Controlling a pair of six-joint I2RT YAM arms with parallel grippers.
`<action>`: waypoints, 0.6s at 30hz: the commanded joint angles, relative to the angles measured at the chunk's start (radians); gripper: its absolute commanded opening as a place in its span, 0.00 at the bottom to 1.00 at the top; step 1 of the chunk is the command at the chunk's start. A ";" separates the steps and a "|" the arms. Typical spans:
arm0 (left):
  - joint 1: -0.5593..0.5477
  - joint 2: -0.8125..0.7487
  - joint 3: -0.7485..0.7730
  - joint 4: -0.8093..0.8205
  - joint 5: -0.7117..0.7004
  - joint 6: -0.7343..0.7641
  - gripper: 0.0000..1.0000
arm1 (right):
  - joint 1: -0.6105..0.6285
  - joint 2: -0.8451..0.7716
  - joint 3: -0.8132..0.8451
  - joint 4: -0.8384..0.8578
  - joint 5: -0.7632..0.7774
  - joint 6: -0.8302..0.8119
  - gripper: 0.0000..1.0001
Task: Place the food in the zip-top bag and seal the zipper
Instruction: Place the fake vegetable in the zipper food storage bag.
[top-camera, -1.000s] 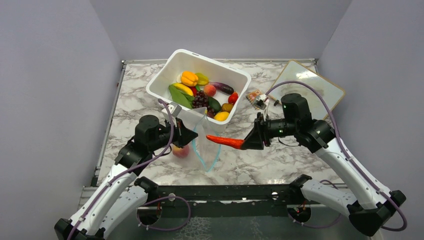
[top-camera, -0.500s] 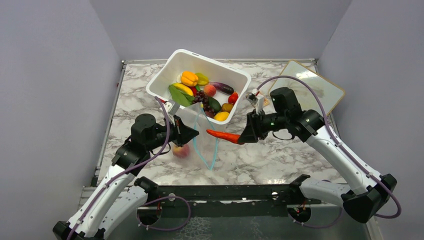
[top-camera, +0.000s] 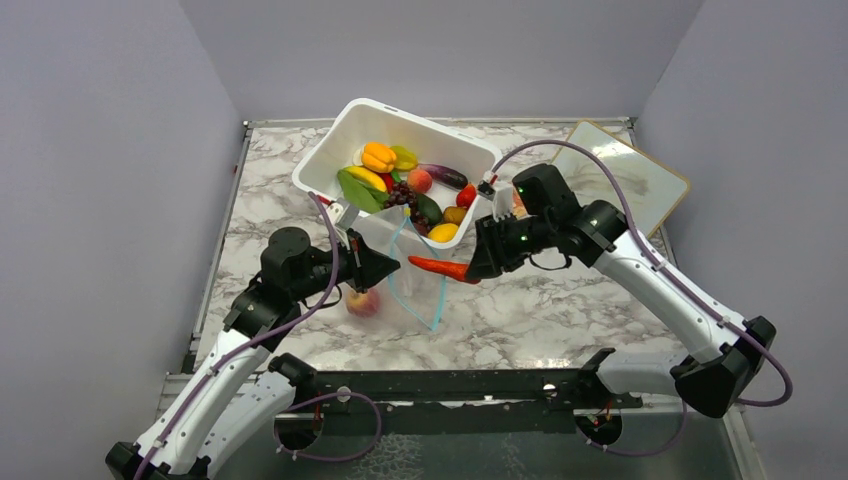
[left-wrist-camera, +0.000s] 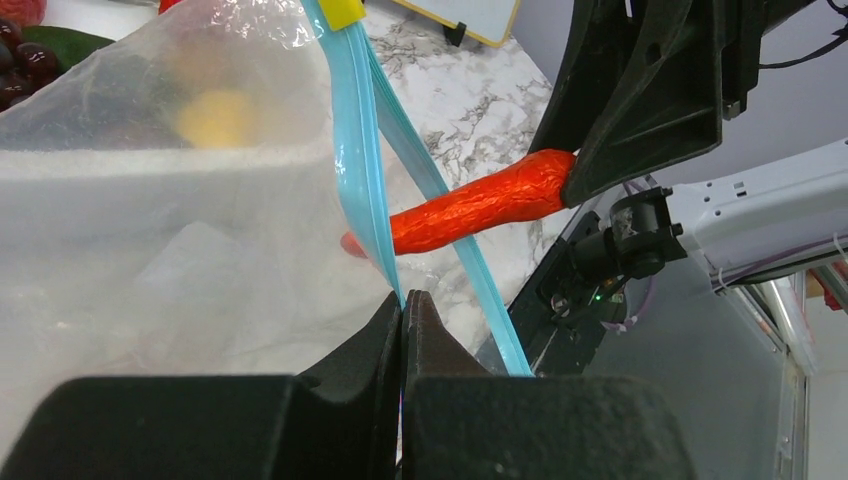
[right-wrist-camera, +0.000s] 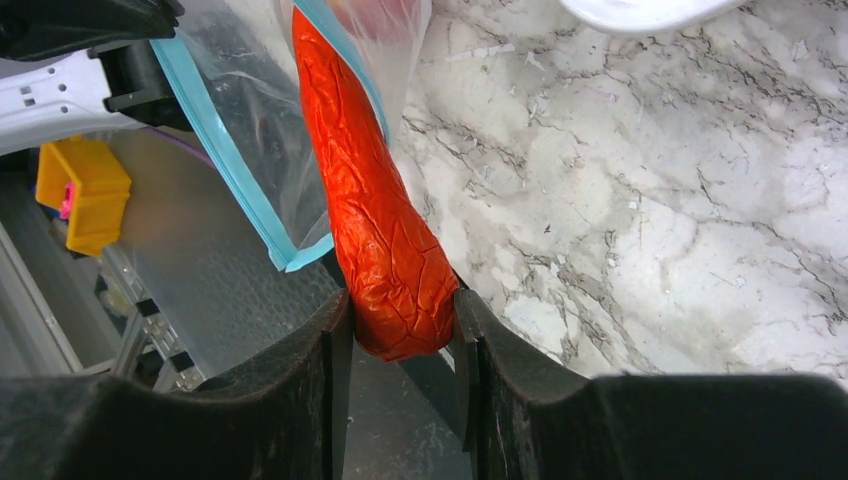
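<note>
Right gripper (top-camera: 472, 270) grasps the carrot (top-camera: 438, 267) by its thick end. Long axis points left, tip at the mouth of the zip-top bag (top-camera: 405, 295). Left gripper (top-camera: 390, 265), clenched on the bag's rim, holds it open toward the right gripper.

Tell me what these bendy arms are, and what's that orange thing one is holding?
These are two robot arms bolted to a marble table. One picture looks down from above; the other two come from cameras on the wrists. The left hand pinches the edge of a clear zip-top bag. The right hand grips a toy carrot, its tip at the bag's mouth. A toy peach is already inside. More toy food sits in the white tub.
</note>
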 joint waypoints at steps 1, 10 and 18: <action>0.006 0.004 0.004 0.057 0.048 -0.005 0.00 | 0.044 0.036 0.066 -0.034 0.068 0.045 0.24; 0.006 -0.009 -0.013 0.071 0.057 -0.021 0.00 | 0.117 0.131 0.137 0.040 0.060 0.102 0.25; 0.005 -0.026 -0.032 0.088 0.063 -0.043 0.00 | 0.154 0.171 0.134 0.158 0.085 0.173 0.28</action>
